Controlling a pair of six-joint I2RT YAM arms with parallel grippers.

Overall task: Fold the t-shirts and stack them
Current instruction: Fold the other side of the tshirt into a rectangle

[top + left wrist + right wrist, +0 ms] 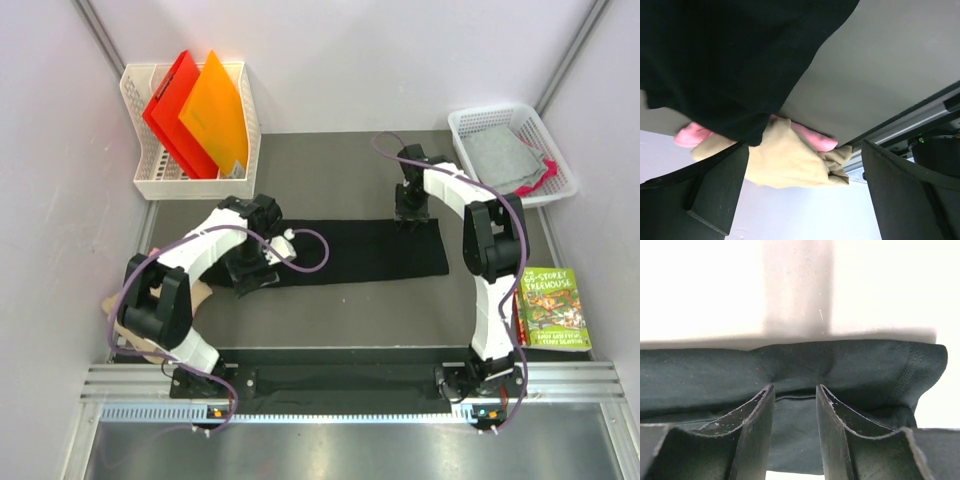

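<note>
1. Where the black t-shirt lies as a long strip across the middle, the right gripper pinches its far edge, fingers almost together.
2. The left gripper stands at its left end, jaws wide, holding nothing.
3. A tan t-shirt and pink t-shirt bunch at the left, partly behind the left arm.
4. Folders far left, basket far right, book near right.

You see soft matt cloth in the black shirt, tan shirt and pink shirt; smooth glossy plastic folders; a glossy paper book; a brushed metal rail; a matt grey table.
</note>
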